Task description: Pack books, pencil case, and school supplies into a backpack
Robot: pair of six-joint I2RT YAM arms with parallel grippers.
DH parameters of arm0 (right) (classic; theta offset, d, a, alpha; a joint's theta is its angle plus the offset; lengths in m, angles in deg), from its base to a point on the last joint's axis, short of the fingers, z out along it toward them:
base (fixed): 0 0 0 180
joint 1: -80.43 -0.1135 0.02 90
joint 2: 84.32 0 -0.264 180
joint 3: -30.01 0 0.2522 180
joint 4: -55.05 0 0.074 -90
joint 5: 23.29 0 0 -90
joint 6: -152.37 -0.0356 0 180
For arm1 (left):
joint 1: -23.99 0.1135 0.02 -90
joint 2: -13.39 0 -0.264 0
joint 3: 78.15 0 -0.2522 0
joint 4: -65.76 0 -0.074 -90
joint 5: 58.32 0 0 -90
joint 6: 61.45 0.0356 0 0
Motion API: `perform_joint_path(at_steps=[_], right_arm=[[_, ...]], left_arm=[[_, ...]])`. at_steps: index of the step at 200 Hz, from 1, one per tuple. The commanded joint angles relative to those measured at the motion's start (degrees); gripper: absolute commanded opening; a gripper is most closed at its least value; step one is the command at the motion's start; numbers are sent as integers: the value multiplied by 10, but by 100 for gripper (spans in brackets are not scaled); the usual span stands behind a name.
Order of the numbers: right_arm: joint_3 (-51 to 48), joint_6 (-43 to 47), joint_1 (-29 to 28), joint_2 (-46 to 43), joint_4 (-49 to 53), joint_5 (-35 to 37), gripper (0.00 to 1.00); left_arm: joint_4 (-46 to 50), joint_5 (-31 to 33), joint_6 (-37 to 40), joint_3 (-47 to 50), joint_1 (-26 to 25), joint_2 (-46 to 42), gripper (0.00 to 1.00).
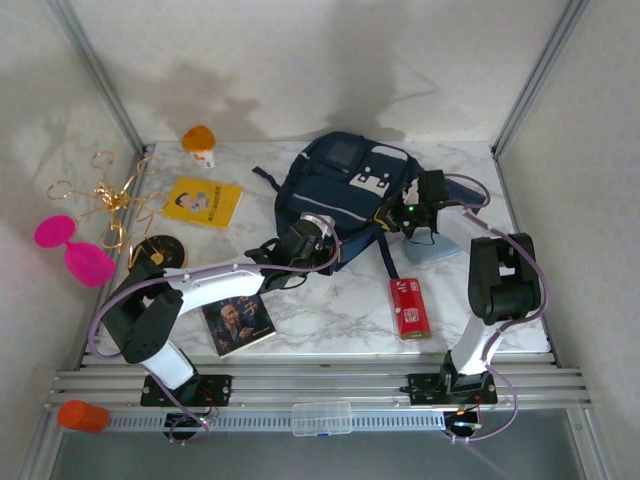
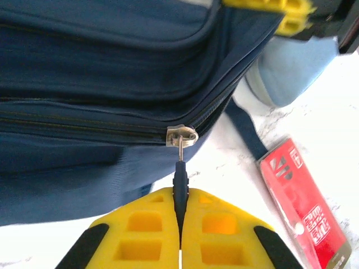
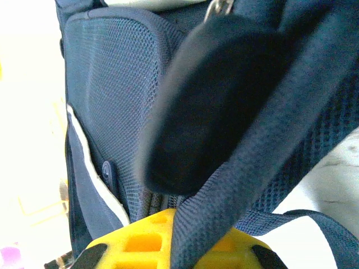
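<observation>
Inspection of the desk [image 1: 330, 300]: the backpack [image 1: 345, 190] lies flat at the rear centre, front pockets and white patches facing up. The left claw [image 2: 180, 193] is fully closed, its yellow pads [image 2: 221, 235] pressed together on the dark zip pull [image 2: 179, 182] that hangs from the metal slider [image 2: 182, 136] on the bag's near edge. From overhead this claw [image 1: 297, 245] sits at the backpack's lower left edge. The right claw [image 3: 179, 224] is also closed, with a navy webbing strap [image 3: 224, 190] of the backpack running between its pads; a blurred dark padded part of the bag lies close to the lens above it. Overhead, the right claw [image 1: 402, 215] is at the bag's right side. The pencil case [image 1: 435, 250] lies on the desk just beside the backpack's right edge, near the right claw, and outside the bag; the left wrist view shows it [image 2: 291, 67] past the bag's corner. The red box [image 1: 410, 307] lies flat on the desk in front of the pencil case, apart from the bag. The yellow-covered book [image 1: 203, 202] lies to the left of the backpack, well apart from it. The dark-covered book [image 1: 238, 325] with the portrait lies at the near edge beside the left arm. An orange capped object [image 1: 199, 145] stands at the rear left, and a black-and-gold disc [image 1: 158, 250] rests at the left edge.
</observation>
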Motion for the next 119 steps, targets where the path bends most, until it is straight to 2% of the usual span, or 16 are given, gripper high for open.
perform_joint_path(at_steps=[1,15,30,66,81,104,119], right_arm=[[56,84,11,-22,20,27,0],[53,74,8,-21,8,21,0],[51,60,5,-20,6,22,12],[16,17,-22,-65,29,73,66],[-30,-29,-31,-93,24,75,82],[-110,-120,-59,-135,-25,67,98],[-146,-178,-89,-151,-75,68,99]], left_arm=[[47,-8,16,11,5,-23,0],[36,-30,19,7,4,-22,0],[18,-54,11,-1,5,-17,0],[5,-64,-9,-27,3,10,0],[-2,-64,-14,-30,3,15,0],[-11,-75,-18,-33,3,21,0],[-8,-77,-18,-38,3,25,0]])
